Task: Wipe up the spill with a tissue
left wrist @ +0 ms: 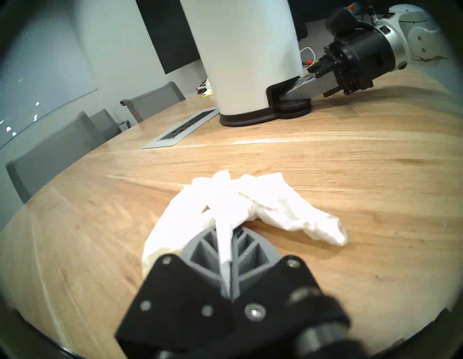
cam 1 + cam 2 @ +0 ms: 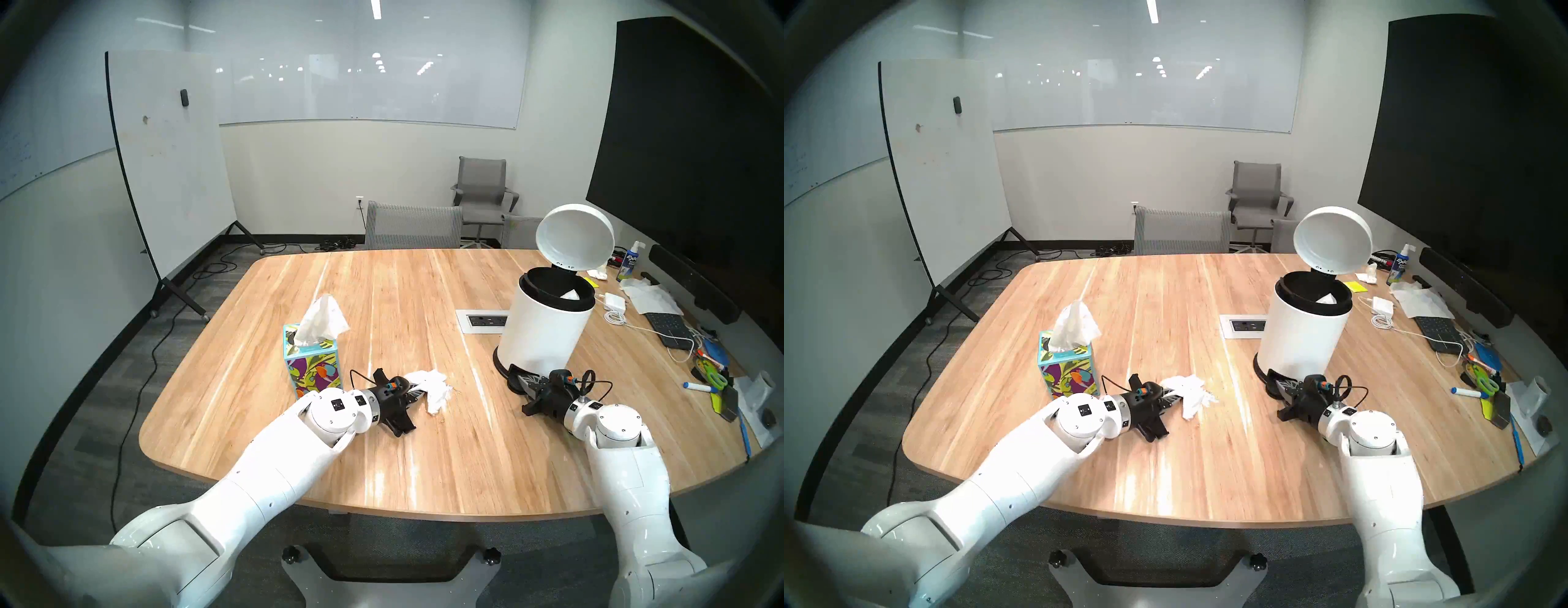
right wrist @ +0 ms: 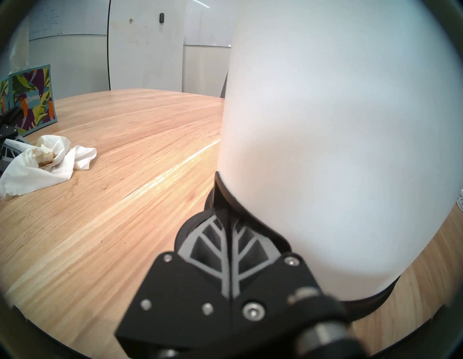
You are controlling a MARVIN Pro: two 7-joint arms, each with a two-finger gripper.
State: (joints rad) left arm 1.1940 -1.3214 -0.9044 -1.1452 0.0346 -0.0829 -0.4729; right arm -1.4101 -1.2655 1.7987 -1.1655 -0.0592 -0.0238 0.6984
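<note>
Pinching 1 crumpled, brown-stained tissue (image 1: 250, 200) between closed fingers, left gripper (image 1: 226, 240) low over the wooden table (image 2: 382, 446), tissue box (image 2: 312, 365) at near left, right gripper (image 3: 226, 225) closed empty on the pedal of the open-lidded white bin (image 2: 547, 327), no spill discernible.

On the counter (image 2: 382, 467), the tissue box (image 2: 312, 365) stands toward the left edge. The tissue (image 2: 432, 388) lies just right of it, nearer the front edge, one end between the left gripper's (image 2: 413, 392) fingers (image 1: 203, 253). The bin (image 2: 545, 327) stands toward the right edge, lid (image 2: 575, 235) raised. The right gripper (image 2: 524, 380) rests on its pedal (image 1: 295, 104). The outlet plate (image 2: 483, 320) sits left of the bin.
</note>
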